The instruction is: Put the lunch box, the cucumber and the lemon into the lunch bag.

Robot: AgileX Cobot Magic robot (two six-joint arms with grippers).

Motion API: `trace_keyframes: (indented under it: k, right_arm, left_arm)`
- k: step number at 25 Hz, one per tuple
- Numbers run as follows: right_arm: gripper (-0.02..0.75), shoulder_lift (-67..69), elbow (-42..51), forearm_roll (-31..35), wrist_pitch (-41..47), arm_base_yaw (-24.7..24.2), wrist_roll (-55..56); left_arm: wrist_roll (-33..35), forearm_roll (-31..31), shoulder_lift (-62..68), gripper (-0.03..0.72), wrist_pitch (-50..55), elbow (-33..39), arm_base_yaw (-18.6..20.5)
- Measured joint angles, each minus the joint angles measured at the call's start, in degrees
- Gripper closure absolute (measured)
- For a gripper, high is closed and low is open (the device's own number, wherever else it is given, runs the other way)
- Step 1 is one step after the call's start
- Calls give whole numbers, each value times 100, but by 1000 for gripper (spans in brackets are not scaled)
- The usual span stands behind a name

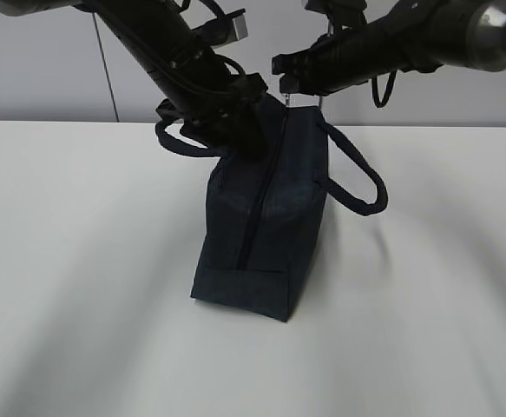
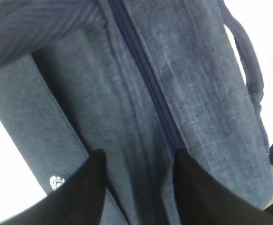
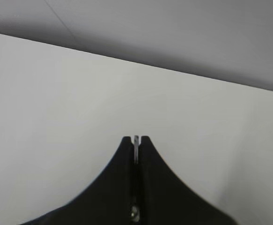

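Currently, lunch bag (image 1: 266,217): dark navy, standing on the white table (image 1: 79,261) near the middle, its zipper (image 1: 257,208) closed along the top and down the near end.
Handles: one loop (image 1: 357,178) hangs out on the right, the other (image 1: 179,143) on the left.
Left gripper (image 2: 138,187): at the bag's far left top; fingers (image 2: 87,187) stand apart either side of a raised fold of the fabric, beside the zipper line.
Right gripper (image 3: 136,140): above the bag's far top edge; fingers pressed together on a thin metal piece (image 3: 136,147).
Logo (image 2: 56,182): small, white, on the bag's side panel.
Lunch box, cucumber, lemon: not visible.
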Motion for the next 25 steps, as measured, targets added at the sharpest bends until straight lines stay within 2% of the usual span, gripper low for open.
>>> trace_keyframes:
  k: [2,6,14,20,25]
  right_arm:
    - [738,-29,-128,-97,242,0,-10]
    - [738,-33,-275,-182,530,0,-19]
    - [738,-33,-330,-242,659,0,-19]
    - [738,-33,-330,-242,670,-9,-19]
    - [738,-33,-330,-242,670,-9,-19]
  left_arm:
    - [-27,25,0,351,24,-107,0]
    - [-175,38,0,333,35,-414,48]
    - [-508,47,0,331,80,-842,211]
    - [-530,61,93,331,108,-941,211]
    - [-530,126,531,357,108,-1303,211]
